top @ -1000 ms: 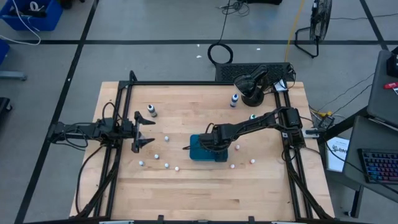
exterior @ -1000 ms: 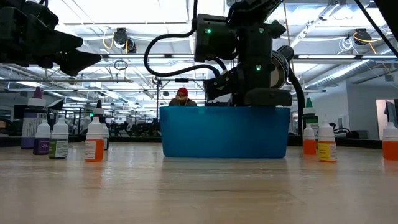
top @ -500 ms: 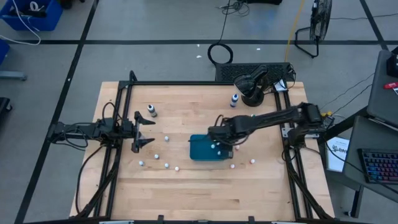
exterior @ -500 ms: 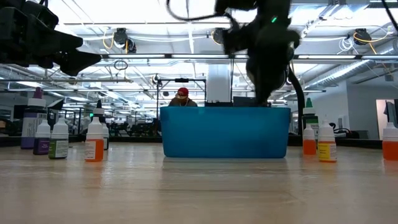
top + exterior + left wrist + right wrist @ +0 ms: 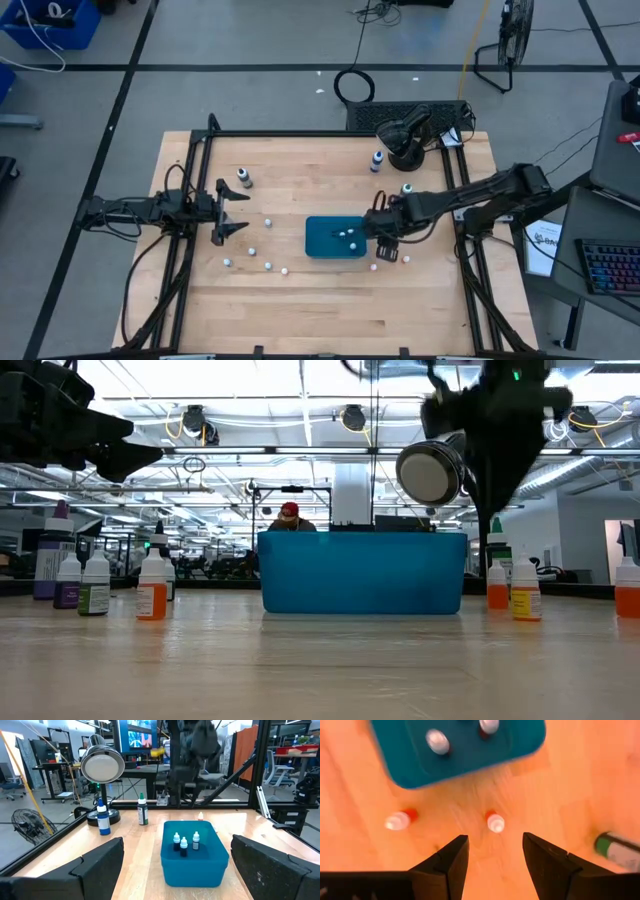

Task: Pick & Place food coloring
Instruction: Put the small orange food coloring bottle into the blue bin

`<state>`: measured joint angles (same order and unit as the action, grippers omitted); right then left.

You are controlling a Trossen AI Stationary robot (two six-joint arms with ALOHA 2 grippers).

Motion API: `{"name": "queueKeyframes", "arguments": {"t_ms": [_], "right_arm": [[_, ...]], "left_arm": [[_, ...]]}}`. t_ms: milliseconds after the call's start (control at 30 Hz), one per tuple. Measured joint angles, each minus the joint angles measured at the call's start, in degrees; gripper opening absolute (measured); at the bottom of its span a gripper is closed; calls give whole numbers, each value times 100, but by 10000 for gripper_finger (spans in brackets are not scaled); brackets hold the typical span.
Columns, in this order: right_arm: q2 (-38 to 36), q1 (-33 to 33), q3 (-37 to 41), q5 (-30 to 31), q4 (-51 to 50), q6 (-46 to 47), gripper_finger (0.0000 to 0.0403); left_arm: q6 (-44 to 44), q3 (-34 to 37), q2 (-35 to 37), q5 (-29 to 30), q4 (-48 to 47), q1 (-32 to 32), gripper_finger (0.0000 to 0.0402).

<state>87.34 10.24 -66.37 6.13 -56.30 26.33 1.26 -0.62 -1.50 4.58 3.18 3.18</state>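
Note:
The food coloring is a set of small white-capped bottles. Three stand in the teal tray [image 5: 192,865], one of them [image 5: 183,844] in the middle. Two reddish ones [image 5: 495,822] [image 5: 398,820] stand on the wood just right of the tray, and several more [image 5: 267,266] stand to its left. Taller dark bottles [image 5: 243,178] [image 5: 377,160] stand farther back. My right gripper [image 5: 494,840] hangs open above the table by the tray's right edge [image 5: 384,230], pointing down, with nothing between its fingers. My left gripper [image 5: 228,212] waits open at the table's left side.
A black round object [image 5: 404,148] with a cable sits at the far right corner. A green-labelled bottle [image 5: 618,849] stands close to my right gripper, toward the far side. Black frame rails [image 5: 190,250] run along both sides of the table.
My right gripper has risen from over the tray and moved toward the table's right edge, rolling about its own axis as it went. It now hangs beside the tray instead of above it. The bottles in the tray stand where they were.

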Motion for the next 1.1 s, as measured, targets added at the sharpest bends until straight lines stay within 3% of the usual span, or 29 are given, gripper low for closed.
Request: {"name": "queueKeyframes", "arguments": {"t_ms": [467,1100], "right_arm": [[1,-43,1131,-29,1544,-216,169],[73,-290,1871,-279,2671,-448,169]], "left_arm": [[0,0,2,1,0,0,365],[0,0,0,2,0,0,365]]}}
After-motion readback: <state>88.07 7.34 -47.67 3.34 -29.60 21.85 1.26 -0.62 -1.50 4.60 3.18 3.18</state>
